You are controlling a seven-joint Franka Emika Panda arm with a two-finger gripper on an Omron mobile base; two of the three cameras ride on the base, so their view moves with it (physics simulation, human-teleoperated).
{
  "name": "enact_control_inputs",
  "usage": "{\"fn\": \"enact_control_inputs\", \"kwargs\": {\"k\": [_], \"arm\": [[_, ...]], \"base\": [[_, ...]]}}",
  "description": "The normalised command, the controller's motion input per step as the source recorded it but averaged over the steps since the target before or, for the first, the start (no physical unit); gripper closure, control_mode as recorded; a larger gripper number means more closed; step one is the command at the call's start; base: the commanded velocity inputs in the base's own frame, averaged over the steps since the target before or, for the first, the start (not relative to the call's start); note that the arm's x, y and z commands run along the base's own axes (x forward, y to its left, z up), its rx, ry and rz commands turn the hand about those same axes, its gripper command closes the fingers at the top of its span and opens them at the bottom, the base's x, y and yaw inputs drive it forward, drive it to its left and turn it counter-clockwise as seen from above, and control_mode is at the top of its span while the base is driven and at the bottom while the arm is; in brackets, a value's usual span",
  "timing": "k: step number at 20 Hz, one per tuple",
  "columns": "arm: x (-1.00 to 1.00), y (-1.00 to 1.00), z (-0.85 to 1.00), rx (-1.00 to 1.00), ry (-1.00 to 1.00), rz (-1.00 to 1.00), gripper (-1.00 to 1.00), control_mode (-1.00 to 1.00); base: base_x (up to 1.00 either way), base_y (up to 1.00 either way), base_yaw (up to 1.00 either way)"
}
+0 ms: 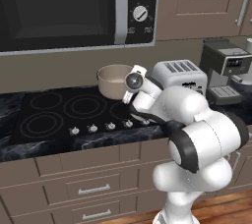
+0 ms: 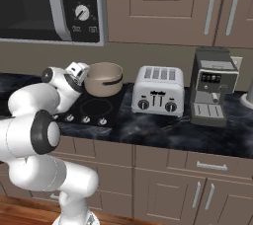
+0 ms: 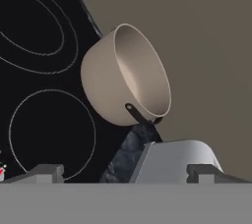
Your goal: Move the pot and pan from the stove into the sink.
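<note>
While the pot (image 1: 114,80) stands at the back right corner of the stove (image 1: 54,112), centre of the left base frame, the gripper (image 3: 125,171) hovers short of it with jaws released and nothing between them, presumably lining up a rim grasp. Counted: one pot, one toaster (image 2: 159,90) right of it, four knobs (image 1: 101,127) along the cooktop's front edge

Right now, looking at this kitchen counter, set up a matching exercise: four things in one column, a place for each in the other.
Things:
1. pot
2. toaster
3. coffee machine
4. microwave

Places:
A. mounted above the stove
B. on the counter between pot and coffee machine
C. back right corner of the stove
D. right of the toaster on the counter

Pairs: 1-C, 2-B, 3-D, 4-A
</note>
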Motion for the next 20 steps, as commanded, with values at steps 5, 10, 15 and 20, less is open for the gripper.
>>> {"fn": "enact_control_inputs", "kwargs": {"k": [5,10,15,20], "arm": [[0.01,0.0,-0.01,0.0,0.0,0.04,-1.0,-1.0],[0.05,0.0,0.0,0.0,0.0,0.03,-1.0,-1.0],[0.02,0.0,0.0,0.0,0.0,0.0,-1.0,-1.0],[0.21,0.01,-0.09,0.0,0.0,0.0,-1.0,-1.0]], "base": [[0.0,0.0,0.0],[0.0,0.0,0.0],[0.0,0.0,0.0],[0.0,0.0,0.0]]}}
